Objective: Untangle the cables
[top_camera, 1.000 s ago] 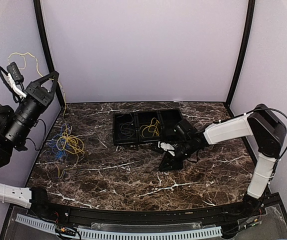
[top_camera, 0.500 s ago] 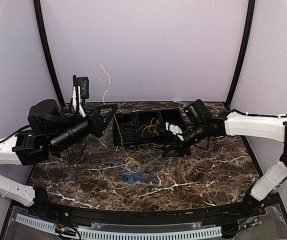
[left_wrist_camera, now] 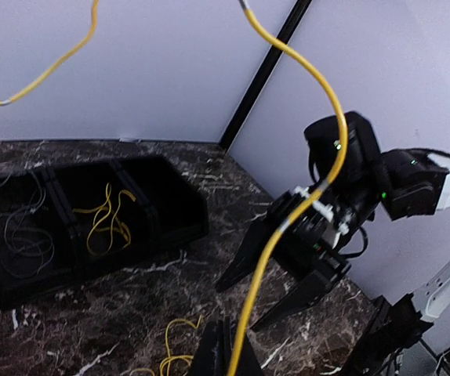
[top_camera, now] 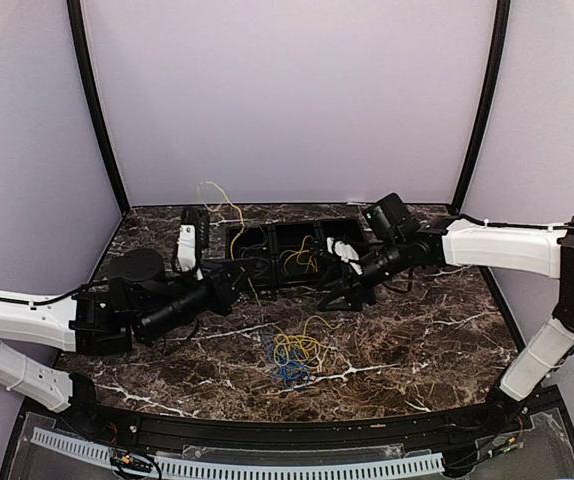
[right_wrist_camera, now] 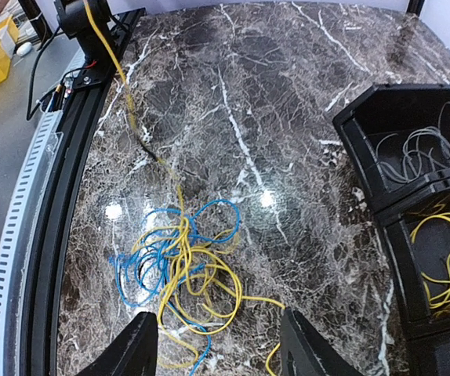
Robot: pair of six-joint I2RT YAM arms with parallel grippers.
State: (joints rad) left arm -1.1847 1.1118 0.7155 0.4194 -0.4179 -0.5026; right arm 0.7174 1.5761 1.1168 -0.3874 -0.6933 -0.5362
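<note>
Your left end effector (left_wrist_camera: 223, 354) is clenched on a single yellow cable (left_wrist_camera: 276, 239). The strand passes between its fingers and climbs well above it in a long arc, with the upper end hanging free in the air. Below the grip the same strand slopes down to the counter (right_wrist_camera: 288, 94) and runs into the bundle of cables (right_wrist_camera: 179, 262).

That bundle is a knot of yellow and blue loops lying flat on the counter. It sits beneath your right end effector (right_wrist_camera: 215, 317), just ahead of its fingertips and framed between them in the wrist view. You can't tell from these views whether the fingertips touch any loop.

Your right end effector is released, with its two fingers spread wide and nothing gripped between them. It points down at the counter. Seen from the left wrist, it stands just ahead of the left end effector, on the far side of the raised yellow cable.

The black three-compartment tray (right_wrist_camera: 350, 133) lies off to one side of the right end effector, at the right of its wrist view and apart from the bundle. From the left end effector it is ahead and to the left. One end compartment holds thin grey wires (right_wrist_camera: 417, 153), and the middle one holds loose yellow wires (right_wrist_camera: 444, 258). From above, the right arm partly hides the third compartment.
</note>
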